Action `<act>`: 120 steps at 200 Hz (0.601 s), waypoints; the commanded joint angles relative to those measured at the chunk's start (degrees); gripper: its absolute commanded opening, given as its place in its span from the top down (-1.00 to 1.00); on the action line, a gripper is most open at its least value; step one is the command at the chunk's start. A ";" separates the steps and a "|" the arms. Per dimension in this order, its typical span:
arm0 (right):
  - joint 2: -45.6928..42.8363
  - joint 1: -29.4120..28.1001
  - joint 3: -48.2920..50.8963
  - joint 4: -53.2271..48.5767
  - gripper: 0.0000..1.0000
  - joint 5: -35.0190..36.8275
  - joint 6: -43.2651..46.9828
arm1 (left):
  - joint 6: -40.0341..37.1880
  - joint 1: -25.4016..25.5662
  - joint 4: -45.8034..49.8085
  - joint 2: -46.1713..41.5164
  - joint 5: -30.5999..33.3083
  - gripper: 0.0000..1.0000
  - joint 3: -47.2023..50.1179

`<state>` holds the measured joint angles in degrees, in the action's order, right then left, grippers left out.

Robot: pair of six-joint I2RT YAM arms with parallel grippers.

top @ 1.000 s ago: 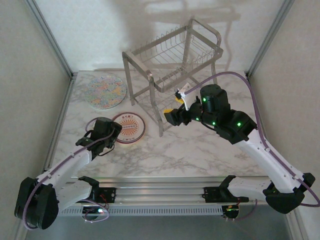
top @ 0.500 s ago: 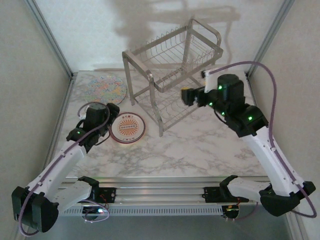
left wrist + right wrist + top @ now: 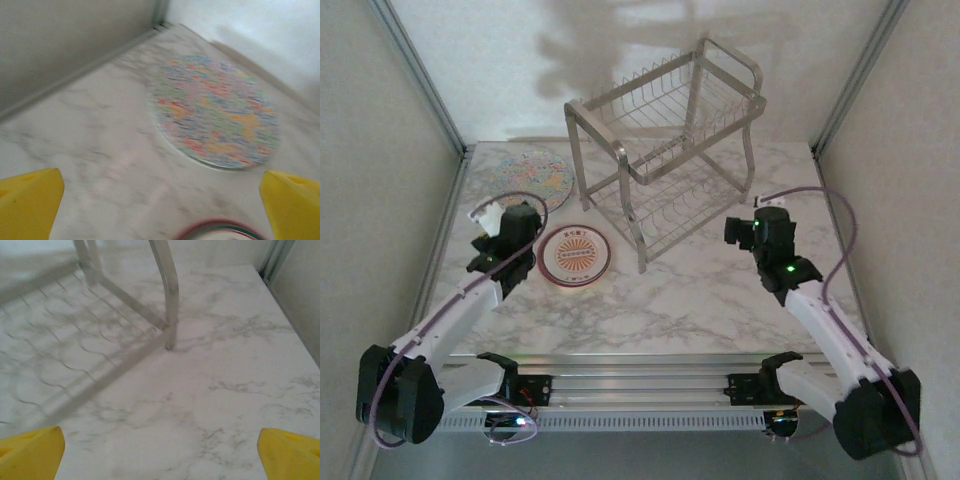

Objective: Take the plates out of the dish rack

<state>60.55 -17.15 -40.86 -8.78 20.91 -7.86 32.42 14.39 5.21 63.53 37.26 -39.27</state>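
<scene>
From overhead, the speckled plate (image 3: 525, 180) and medallion plate (image 3: 575, 255) are being shown flat on the table (image 3: 700, 290), left of the dish rack (image 3: 641, 235). At the left wrist, the left gripper (image 3: 160, 205) is being held wide apart, empty, facing the speckled plate. At the right wrist, the right gripper (image 3: 160, 450) is being held likewise, near a rack leg (image 3: 169, 295).
</scene>
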 commanded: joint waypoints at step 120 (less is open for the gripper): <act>29.61 10.69 23.86 70.79 -0.99 -9.71 8.34 | -28.28 -15.48 -70.57 22.63 -25.93 -0.99 22.20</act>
<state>87.44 -6.39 -26.00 38.39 14.24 0.16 7.99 -0.95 -50.54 87.88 16.86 -22.28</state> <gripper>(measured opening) 0.992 0.995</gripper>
